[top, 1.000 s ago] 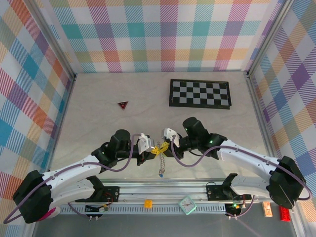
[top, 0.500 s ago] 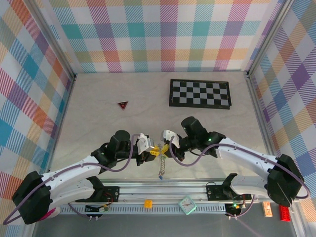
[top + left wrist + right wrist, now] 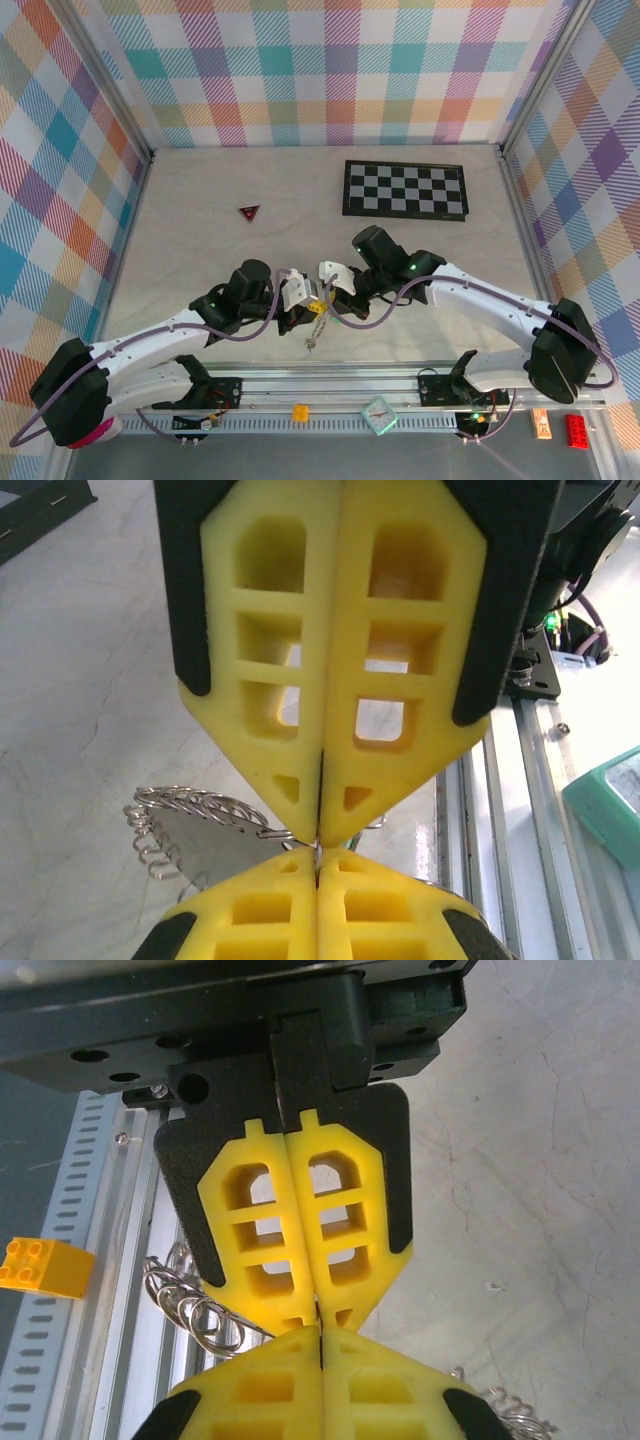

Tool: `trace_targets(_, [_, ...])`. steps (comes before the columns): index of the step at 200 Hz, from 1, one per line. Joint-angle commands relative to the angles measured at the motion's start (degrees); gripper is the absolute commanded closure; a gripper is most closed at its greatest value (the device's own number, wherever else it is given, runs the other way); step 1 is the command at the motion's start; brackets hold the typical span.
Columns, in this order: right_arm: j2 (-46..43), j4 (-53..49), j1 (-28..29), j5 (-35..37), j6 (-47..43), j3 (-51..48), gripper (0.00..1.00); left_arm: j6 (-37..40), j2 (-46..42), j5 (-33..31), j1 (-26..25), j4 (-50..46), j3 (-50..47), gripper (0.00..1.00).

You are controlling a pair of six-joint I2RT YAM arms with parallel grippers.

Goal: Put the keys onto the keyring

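Note:
Low in the middle of the table, my left gripper (image 3: 309,304) and right gripper (image 3: 327,295) meet tip to tip. Both stand shut, their yellow fingertips pinching the same thin metal wire of the keyring (image 3: 292,835). A silvery chain (image 3: 313,335) hangs from that spot toward the near rail. In the left wrist view, my left gripper (image 3: 320,858) faces the right one's fingers (image 3: 400,630), with chain links (image 3: 190,802) to the left. From the right wrist, my right gripper (image 3: 320,1332) shows with chain loops (image 3: 190,1305) beside it. The keys are too small or hidden to make out.
A checkerboard (image 3: 405,190) lies at the back right and a dark red triangle (image 3: 249,212) at the back left. The metal rail (image 3: 340,385) along the near edge holds a yellow brick (image 3: 300,411) and a teal object (image 3: 380,415).
The right gripper has turned a little and the left gripper has hardly moved. The hanging chain has swung left. Both pairs of fingers stay pressed together.

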Motion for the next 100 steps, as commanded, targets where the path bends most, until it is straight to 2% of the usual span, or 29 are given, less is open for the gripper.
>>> trace_targets(1, [-3.02,2.99,-0.41,-2.19,2.58,-0.34,0.80,0.60,-1.30,1.13,-0.33,1.52,1.32,1.00])
trace_targets(30, [-7.93,6.89,-2.25,0.23,8.34,-5.57,0.68,-0.69,-2.61,1.22,-0.28,4.79,-0.51,1.00])
trace_targets(73, [-12.57,12.39,-2.26,2.60,14.12,-13.56,0.66,-2.57,-2.69,1.13,-0.28,8.32,-2.22,1.00])
trace_targets(100, [-12.48,14.35,-2.18,0.20,16.08,-15.46,0.66,-3.42,-2.54,0.61,-0.27,9.67,-2.94,1.00])
